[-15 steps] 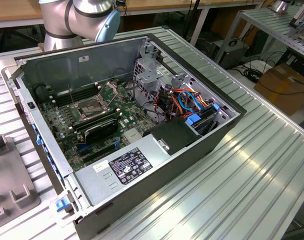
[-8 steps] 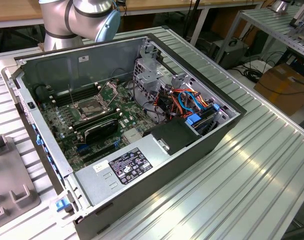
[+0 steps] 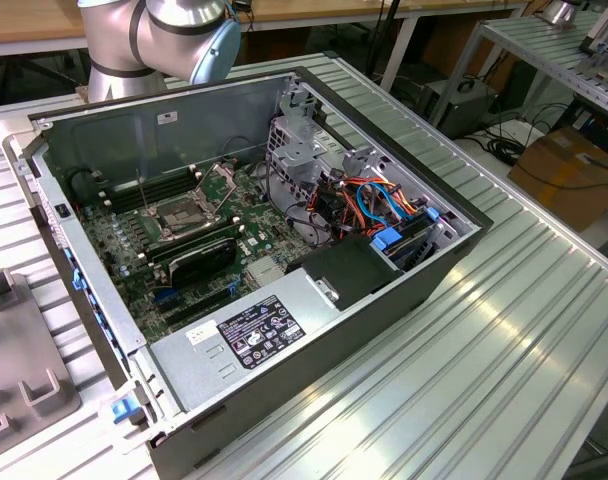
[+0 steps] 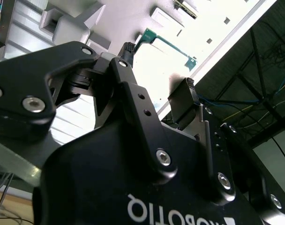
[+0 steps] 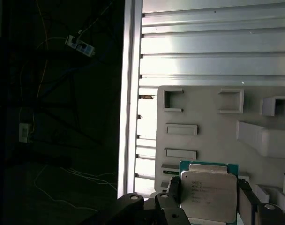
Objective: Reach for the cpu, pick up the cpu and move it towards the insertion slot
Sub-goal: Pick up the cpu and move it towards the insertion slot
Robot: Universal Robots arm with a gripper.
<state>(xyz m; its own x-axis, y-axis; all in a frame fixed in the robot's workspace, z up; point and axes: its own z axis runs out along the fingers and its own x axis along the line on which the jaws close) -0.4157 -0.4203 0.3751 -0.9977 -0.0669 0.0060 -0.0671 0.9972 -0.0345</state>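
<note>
Cpu [image 5: 209, 194] sits between the two fingers [image 5: 174, 194] of the hand [image 5: 209, 187] in the first wrist view, silver face to the camera, with a strip of green board along its far edge. Each finger lies against one side edge, so the hand looks pinched on the cpu rather than spread around it. The second wrist view agrees: the green edge runs from one fingertip to the other. Just beyond the fingertips lies a grey tray [image 5: 203, 117] with moulded pockets, resting on the ribbed desk [image 5: 217, 47] near its edge. Whether the cpu is clear of the tray or seated in a pocket I cannot tell.

I judge the step in hand to be the pick-up: reach done, grip made, carry not yet begun. The slot [image 3: 181, 213] is, by my reckoning, well apart from the hand. It sits down inside the open case [image 3: 134, 130] in the exterior view, dark centre bare, bracket seemingly tipped up.

The carry calls for a straight lift so no corner snags the tray, a level cpu, a firm but light grip on those thin edges, and a path over the case wall.
</note>
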